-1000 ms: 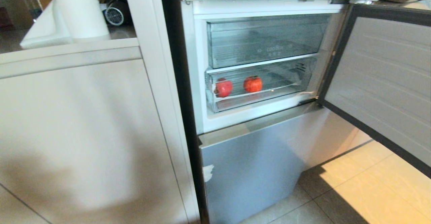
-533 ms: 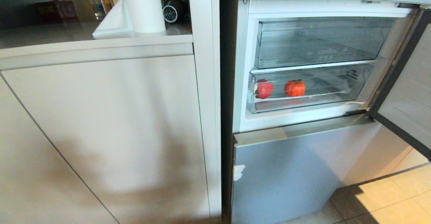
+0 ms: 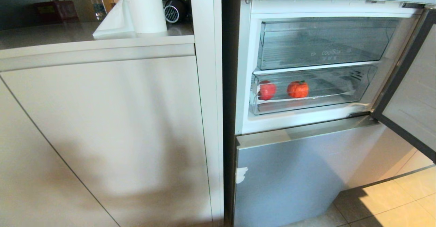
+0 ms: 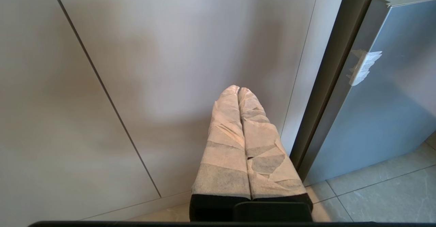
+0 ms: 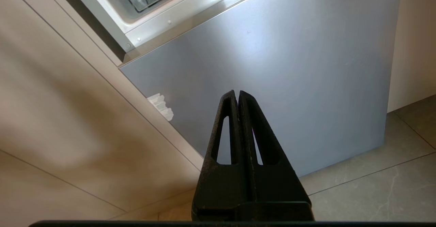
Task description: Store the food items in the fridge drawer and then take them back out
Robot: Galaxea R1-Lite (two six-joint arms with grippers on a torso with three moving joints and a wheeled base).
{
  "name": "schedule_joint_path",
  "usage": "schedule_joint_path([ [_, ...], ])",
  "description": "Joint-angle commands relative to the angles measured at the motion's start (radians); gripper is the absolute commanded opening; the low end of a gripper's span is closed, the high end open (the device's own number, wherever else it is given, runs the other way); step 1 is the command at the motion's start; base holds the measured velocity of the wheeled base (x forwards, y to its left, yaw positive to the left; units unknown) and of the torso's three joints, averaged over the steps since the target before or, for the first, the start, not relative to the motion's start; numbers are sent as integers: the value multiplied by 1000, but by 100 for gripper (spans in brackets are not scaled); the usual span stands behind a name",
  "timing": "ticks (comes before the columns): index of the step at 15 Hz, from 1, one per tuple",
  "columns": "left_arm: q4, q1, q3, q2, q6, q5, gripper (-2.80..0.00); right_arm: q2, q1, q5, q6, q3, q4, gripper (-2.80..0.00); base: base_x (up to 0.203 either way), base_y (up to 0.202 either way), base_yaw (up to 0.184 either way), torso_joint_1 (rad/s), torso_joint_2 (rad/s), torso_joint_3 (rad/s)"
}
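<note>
Both food items already lie inside the fridge drawer (image 3: 340,94), so the storing half looks done and the taking-out half appears to be the step in hand. The drawer sits pushed in under the taller clear bin, with the fridge door (image 3: 415,94) swung wide.

Inside it, a red fruit (image 3: 267,90) rests against the drawer's left end, by the whitish patch on the front corner, and the orange-red lump (image 3: 298,89) sits just beside it, nearer the middle; the two do not touch. The rest of the ribbed floor holds nothing, and the upper bin shows nothing in it.

Neither arm reaches the fridge compartment. The left gripper (image 4: 238,90) hangs low before the white cabinet (image 3: 102,118), fingers pressed together on nothing. The right gripper (image 5: 236,94) faces the grey lower door (image 5: 272,66), likewise closed and empty.

Next, I judge, an arm must rise to the drawer's front lip and pull it out (the fruit cannot be reached from above while it is shut in).
</note>
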Motion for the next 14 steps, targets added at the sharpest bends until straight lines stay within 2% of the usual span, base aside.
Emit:
schedule_joint_path([
  [1,0,0,0,1,0,0,-280,1,0,1,3,0,0,-280,0,0,0,0,0,0],
  [4,0,0,0,1,0,0,-280,0,0,1,3,0,0,-280,1,-3,22,1,2,0],
  [11,0,0,0,1,0,0,-280,1,0,2,1,0,1,-280,3,-7,155,5,1,2],
  [13,0,0,0,1,0,0,-280,1,0,1,-47,0,0,-280,1,-1,37,-1,2,1],
  [14,0,0,0,1,0,0,-280,0,0,1,-108,0,0,-280,0,0,0,0,0,0],
])
